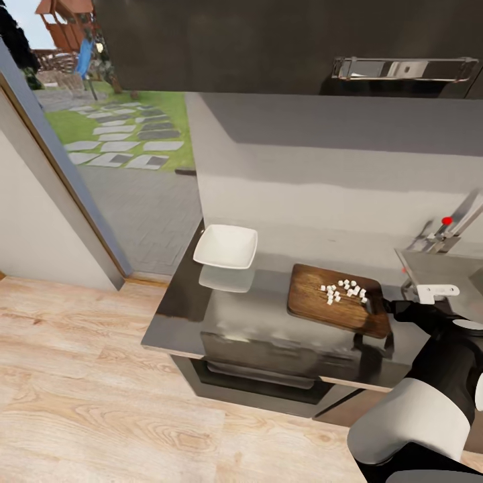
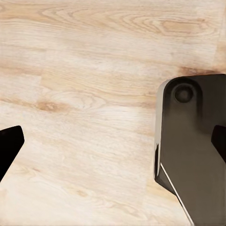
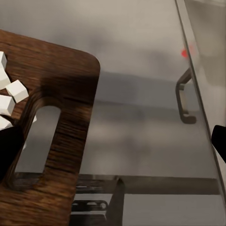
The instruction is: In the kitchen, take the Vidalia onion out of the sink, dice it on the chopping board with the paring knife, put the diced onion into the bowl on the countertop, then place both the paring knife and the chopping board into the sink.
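The onion bits [image 1: 345, 290] lay on the board [image 1: 316, 302], the bowl [image 1: 226, 246] sat to its left, and the sink [image 1: 446, 268] was on its right.

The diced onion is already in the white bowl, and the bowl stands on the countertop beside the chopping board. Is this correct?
Not quite. The diced onion lies on the chopping board, not in the bowl, as the head view shows. The bowl does stand on the countertop beside the board.

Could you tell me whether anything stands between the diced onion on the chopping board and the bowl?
Nothing visible does: only bare countertop lies between the diced onion on the chopping board and the bowl.
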Tool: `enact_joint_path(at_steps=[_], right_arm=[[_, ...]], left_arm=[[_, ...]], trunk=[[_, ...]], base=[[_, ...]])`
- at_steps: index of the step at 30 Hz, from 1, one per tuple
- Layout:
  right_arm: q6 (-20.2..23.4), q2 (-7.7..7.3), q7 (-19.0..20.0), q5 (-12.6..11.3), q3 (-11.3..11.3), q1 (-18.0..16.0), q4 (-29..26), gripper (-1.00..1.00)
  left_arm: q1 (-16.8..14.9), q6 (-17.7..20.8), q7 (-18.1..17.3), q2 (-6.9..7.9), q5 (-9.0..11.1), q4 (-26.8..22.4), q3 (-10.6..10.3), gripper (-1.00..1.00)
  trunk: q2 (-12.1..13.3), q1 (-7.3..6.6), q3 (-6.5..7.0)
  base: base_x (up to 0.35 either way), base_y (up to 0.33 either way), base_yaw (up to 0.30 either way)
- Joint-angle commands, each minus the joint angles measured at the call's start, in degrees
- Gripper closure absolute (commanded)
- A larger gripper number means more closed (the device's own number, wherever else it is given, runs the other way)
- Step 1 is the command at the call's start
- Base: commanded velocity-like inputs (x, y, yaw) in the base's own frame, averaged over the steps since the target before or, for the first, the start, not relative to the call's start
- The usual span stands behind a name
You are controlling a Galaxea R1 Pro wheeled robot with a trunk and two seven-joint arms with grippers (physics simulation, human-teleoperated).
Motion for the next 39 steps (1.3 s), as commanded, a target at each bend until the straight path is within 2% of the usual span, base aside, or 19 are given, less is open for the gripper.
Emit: enact_joint_path(at_steps=[1, 17, 39], right_arm=[[0.1, 0.04, 0.4, 0.3, -0.1, -0.1, -0.1, -1.00], [0.1, 0.04, 0.4, 0.3, -0.1, -0.1, -0.1, -1.00], [0.1, 0.04, 0.4, 0.3, -0.1, -0.1, -0.1, -1.00]], left_arm=[[0.0, -0.1, 0.3, 0.11, 0.6, -0.1, -0.5, -1.00], [-0.2, -0.1, 0.3, -0.31, 0.6, 0.3, -0.5, -1.00], [-0.2, -0.2, 0.3, -0.32, 0.5, 1.0, -0.5, -1.00]], trunk=[[-0.1, 0.04, -0.15], [-0.1, 0.04, -0.73], [-0.1, 0.04, -0.74]], base=[[0.069, 0.000, 0.000], [0.176, 0.000, 0.000], [0.010, 0.000, 0.000]])
